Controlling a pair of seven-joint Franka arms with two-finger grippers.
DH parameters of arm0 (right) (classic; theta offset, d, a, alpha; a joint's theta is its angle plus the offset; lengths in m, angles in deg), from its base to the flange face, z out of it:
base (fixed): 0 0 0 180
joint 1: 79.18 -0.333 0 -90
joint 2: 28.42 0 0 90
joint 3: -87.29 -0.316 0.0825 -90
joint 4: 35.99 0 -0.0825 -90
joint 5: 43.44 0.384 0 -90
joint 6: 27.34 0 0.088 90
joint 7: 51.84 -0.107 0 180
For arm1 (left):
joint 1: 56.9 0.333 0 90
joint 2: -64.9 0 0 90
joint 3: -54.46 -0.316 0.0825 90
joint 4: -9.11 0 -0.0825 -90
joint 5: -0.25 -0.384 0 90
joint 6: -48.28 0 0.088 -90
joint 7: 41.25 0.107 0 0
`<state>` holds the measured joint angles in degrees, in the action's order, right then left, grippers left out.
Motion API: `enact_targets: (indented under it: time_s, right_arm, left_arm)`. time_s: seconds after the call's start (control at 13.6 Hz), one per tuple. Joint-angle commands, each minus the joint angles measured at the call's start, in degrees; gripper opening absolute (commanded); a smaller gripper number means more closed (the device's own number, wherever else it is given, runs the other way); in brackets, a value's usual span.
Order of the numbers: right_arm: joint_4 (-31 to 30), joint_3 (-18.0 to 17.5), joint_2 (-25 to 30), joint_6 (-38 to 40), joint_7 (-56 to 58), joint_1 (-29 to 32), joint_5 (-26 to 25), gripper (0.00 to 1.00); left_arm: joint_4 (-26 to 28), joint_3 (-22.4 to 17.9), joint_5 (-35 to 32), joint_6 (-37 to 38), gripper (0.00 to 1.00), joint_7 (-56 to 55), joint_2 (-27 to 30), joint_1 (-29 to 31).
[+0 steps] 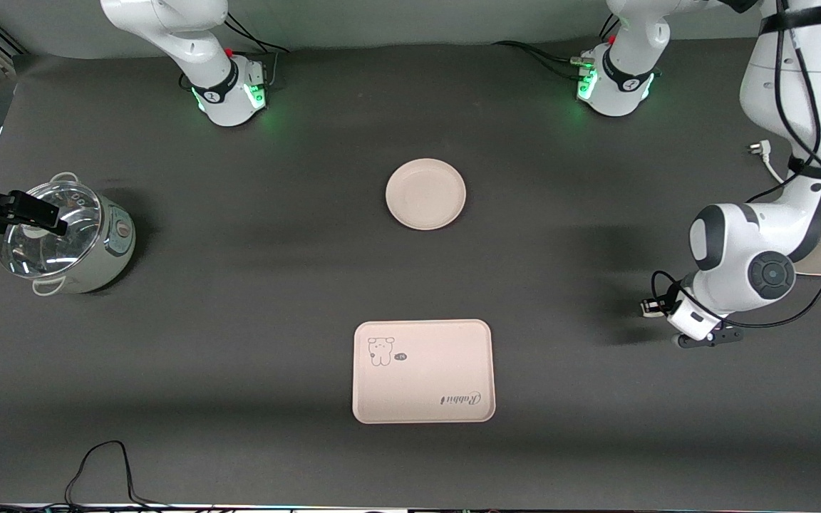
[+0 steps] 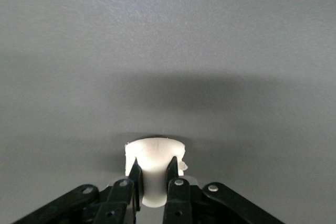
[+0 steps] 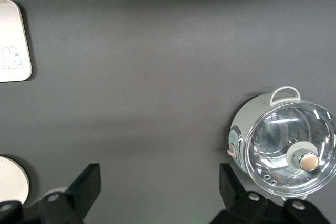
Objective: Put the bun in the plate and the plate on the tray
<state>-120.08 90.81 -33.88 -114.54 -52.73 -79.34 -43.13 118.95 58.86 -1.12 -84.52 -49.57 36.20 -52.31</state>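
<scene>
Left tool (image 2: 154,174) pinching bun (image 2: 154,157) hard, squashed; may tear or stick on release. Right tool (image 3: 160,192) open over pot (image 3: 281,148), waiting.

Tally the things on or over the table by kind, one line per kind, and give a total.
Bun, held in the left pincer: 1
Plate: 1
Tray: 1
Pot with glass lid, under the open right pincer: 1
Cream toaster-like appliance, at the right edge: 1
Total: 5

A dark grey cloth-covered table (image 1: 239,285) fills the scene, with black cables (image 1: 107,467) trailing at its near edge.
</scene>
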Motion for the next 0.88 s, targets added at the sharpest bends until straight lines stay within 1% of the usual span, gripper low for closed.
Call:
enact_targets:
  time_s: [0.0, 0.15, 0.22, 0.37, 0.44, 0.59, 0.74, 0.81]
  right_arm:
    - [-0.11, 0.69, 0.28, 0.10, 0.97, -0.54, 0.40, 1.00]
    - [-0.19, 0.69, 0.36, 0.18, 0.88, -0.63, 0.40, 1.00]
    - [-0.19, 0.61, 0.45, 0.27, 0.79, -0.63, 0.40, 1.00]
    - [-0.19, 0.61, 0.45, 0.36, 0.79, -0.63, 0.40, 1.00]
    - [-0.28, 0.61, 0.45, 0.36, 0.79, -0.63, 0.40, 1.00]
    - [-0.28, 0.61, 0.45, 0.36, 0.71, -0.63, 0.40, 1.00]
    - [-0.19, 0.52, 0.28, 0.36, 1.06, -0.54, 0.40, 1.00]
    - [-0.19, 0.52, 0.28, 0.36, 1.06, -0.63, 0.40, 1.00]
  left_arm:
    - [0.64, -0.18, 0.59, 11.28, 0.21, 1.20, 11.09, -0.12]
    - [-1.55, -0.18, 0.59, 20.86, 0.22, 1.20, 18.21, -0.12]
    - [-3.47, -0.18, 0.59, 26.83, 0.25, 1.29, 21.29, -0.12]
    - [-8.65, -0.18, 0.50, 38.70, 0.25, 1.20, 25.52, -0.12]
    - [-10.94, -0.18, 0.59, 43.19, 0.25, 1.20, 26.85, -0.12]
    - [-15.16, -0.01, 0.59, 49.45, 0.25, 1.20, 27.56, -0.29]
    - [-17.89, 0.25, 0.76, 51.40, 0.25, 0.42, 27.48, -1.08]
    - [-18.86, 1.47, 1.11, 51.50, 0.25, -0.29, 27.22, -1.69]
